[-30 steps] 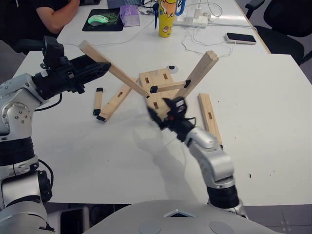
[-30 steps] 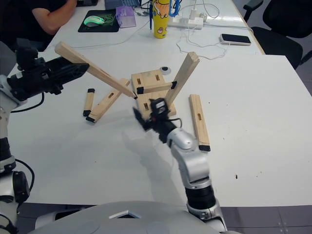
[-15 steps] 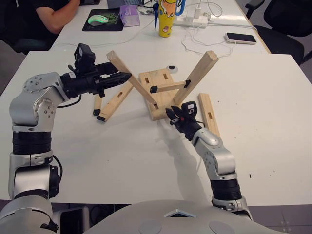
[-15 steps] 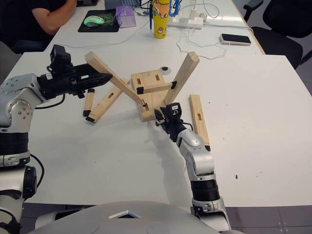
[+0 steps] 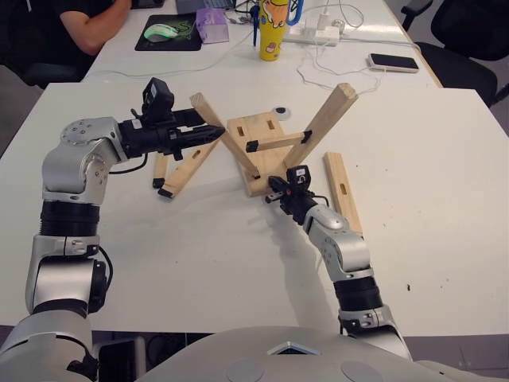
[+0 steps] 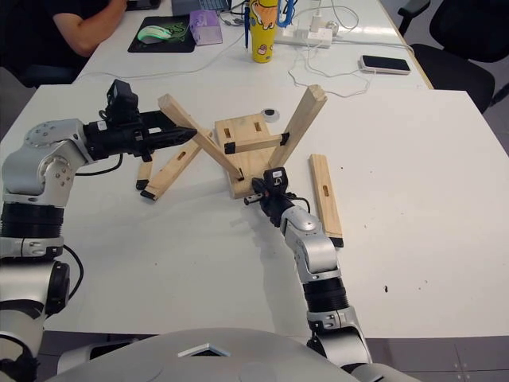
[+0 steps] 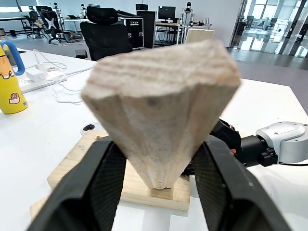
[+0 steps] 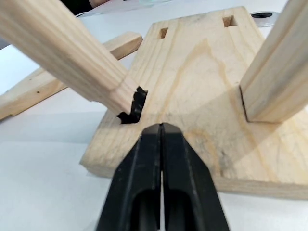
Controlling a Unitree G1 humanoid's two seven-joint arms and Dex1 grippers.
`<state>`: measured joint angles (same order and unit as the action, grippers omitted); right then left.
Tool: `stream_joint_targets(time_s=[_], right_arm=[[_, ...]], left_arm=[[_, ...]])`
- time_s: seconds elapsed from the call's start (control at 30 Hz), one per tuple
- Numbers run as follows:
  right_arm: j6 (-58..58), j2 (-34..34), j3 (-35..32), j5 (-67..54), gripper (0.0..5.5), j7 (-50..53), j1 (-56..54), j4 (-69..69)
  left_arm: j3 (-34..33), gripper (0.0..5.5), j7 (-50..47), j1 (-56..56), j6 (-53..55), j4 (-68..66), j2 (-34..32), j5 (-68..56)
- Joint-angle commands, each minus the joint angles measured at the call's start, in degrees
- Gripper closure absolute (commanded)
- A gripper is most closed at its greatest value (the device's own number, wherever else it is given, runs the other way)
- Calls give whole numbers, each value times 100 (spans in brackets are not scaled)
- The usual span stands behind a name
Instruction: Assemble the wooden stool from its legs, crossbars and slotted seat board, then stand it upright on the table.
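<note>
The seat board (image 5: 250, 130) lay flat near the middle of the table (image 5: 437, 159). One standing leg (image 5: 326, 119) was set in it and leaned away toward 1 o'clock. A crossbar (image 5: 277, 142) ran from that leg toward 9 o'clock.

The left gripper (image 5: 208, 133) was at 10 o'clock from the board, clamped on a second leg (image 5: 238, 155) near its upper end. That leg slanted down toward 4 o'clock, and its dark tip met a slot (image 8: 129, 107) at the board's near corner. It looked only partly in.

The right gripper (image 8: 161, 130) had its fingers pressed together and held nothing. Its tips were at the board's 6 o'clock edge, just beside that slot. Whether they touched the wood could not be told.

A spare leg (image 5: 340, 191) lay at 4 o'clock from the board. Another spare leg (image 5: 187, 163) and a short bar (image 5: 161, 169) lay at 8 o'clock.

The main risk was the slant. Pushing the second leg in at that angle could jam its tip in the slot, or lever the near corner up. The board was not gripped, so a sideways push could slide it toward 4 o'clock and onto the spare leg there.

The left gripper held far from the tip, so the leg might twist between the fingers. The crossbar's free end was close to the second leg, and a swing could knock it and loosen the standing leg.
</note>
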<state>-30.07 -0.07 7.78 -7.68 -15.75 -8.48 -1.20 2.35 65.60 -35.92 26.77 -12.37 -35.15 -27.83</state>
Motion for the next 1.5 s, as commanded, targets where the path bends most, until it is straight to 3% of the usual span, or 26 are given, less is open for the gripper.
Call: stream_joint_targets(time_s=[0.03, 0.33, 0.7, 0.87, 1.37, 1.5], right_arm=[[-255, -41, 75, 88, 550, 102, -10, 198], [-808, -135, 154, 145, 550, 205, 2, 308], [-1061, -178, 235, 53, 550, 106, -36, 448], [-1048, -247, 392, 103, 550, 76, -14, 448], [-1289, -86, -92, -392, 550, 85, -6, 847], [-1242, -140, -13, -405, 550, -14, -4, 920]], left_arm=[[277, 347, 244, -140, -3, -163, -38, 274], [866, 347, 557, -792, -7, -191, 122, 735], [1290, 347, 426, -606, 199, -406, 318, 1144], [1246, 347, 416, -576, 1009, -299, 737, 615], [2368, 347, 470, -176, 170, -165, 502, 1693], [2265, 347, 426, -181, 207, -575, 725, 1507]])
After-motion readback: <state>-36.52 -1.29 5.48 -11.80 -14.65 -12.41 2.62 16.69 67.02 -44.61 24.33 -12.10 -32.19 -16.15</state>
